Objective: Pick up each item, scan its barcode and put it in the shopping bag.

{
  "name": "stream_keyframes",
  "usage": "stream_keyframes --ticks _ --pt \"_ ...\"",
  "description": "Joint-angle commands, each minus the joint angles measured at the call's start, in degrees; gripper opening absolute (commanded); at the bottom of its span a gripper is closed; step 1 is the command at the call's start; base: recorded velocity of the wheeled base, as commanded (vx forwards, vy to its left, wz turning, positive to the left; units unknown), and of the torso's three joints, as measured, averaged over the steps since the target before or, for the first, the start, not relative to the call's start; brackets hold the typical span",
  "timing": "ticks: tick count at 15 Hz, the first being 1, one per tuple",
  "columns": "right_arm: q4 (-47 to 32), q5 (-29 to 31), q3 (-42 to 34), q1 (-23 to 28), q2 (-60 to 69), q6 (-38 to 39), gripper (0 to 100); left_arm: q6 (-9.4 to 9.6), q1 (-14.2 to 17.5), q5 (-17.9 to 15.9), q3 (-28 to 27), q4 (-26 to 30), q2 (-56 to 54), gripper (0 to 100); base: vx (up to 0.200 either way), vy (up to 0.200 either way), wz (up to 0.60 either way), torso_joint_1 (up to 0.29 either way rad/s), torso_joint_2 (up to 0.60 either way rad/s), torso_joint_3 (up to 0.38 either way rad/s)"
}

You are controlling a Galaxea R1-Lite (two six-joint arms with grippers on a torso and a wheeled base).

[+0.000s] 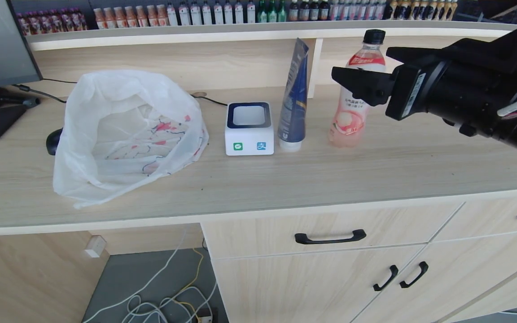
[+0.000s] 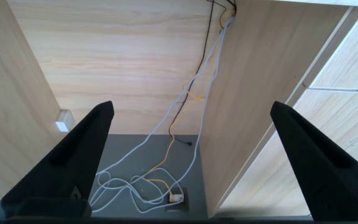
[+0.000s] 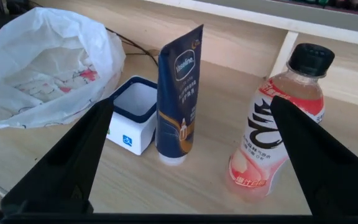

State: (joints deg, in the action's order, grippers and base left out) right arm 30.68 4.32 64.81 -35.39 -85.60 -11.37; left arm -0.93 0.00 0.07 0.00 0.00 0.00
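Left wrist view faces the recess under the counter (image 1: 330, 179), where loose cables (image 2: 148, 180) lie on the floor; the left gripper (image 2: 191, 109) has its fingers spread wide with nothing between them. Above the counter's right part, the right arm comes in from the right edge, held roughly level, and the right gripper (image 1: 359, 60) points left and slantwise toward the back edge with its fingers wide apart and empty. Just beyond the fingertips, clear of them, stands the bottle (image 1: 348, 114), upright, pink, with a black cap. From the right wrist, the bottle (image 3: 272, 143) sits near one finger and the tube (image 3: 179, 106) falls in the gap between the fingers. The tube (image 1: 294, 94) stands on its cap just beside the bottle, on the side toward the counter's middle. Next to it sits the scanner (image 1: 248, 130), a white box with a dark-rimmed window on top. Nearer the left edge, the shopping bag (image 1: 124, 130) lies slumped with its mouth open. Behind the back edge, a raised shelf (image 1: 258, 29) carries a row of drinks.
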Motion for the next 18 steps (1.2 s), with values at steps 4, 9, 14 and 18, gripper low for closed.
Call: stream_keyframes --ticks 4,9,14,18 --pt "0.2 0.8 2.7 -0.4 -3.6 -0.1 100 0.05 0.0 0.0 0.0 0.0 0.0 100 0.000 0.000 0.00 0.000 0.00 0.000" --pt "0.2 1.0 3.4 -2.8 -4.8 -0.1 100 0.05 0.0 0.0 0.0 0.0 0.0 100 0.000 0.000 0.00 0.000 0.00 0.000" --pt "0.4 9.7 10.3 -6.4 -10.6 2.5 100 0.05 0.0 0.0 0.0 0.0 0.0 100 0.000 0.000 0.00 0.000 0.00 0.000" --pt "0.5 14.1 10.7 -8.2 -11.6 3.6 100 -0.04 0.0 0.0 0.0 0.0 0.0 100 0.000 0.000 0.00 0.000 0.00 0.000"
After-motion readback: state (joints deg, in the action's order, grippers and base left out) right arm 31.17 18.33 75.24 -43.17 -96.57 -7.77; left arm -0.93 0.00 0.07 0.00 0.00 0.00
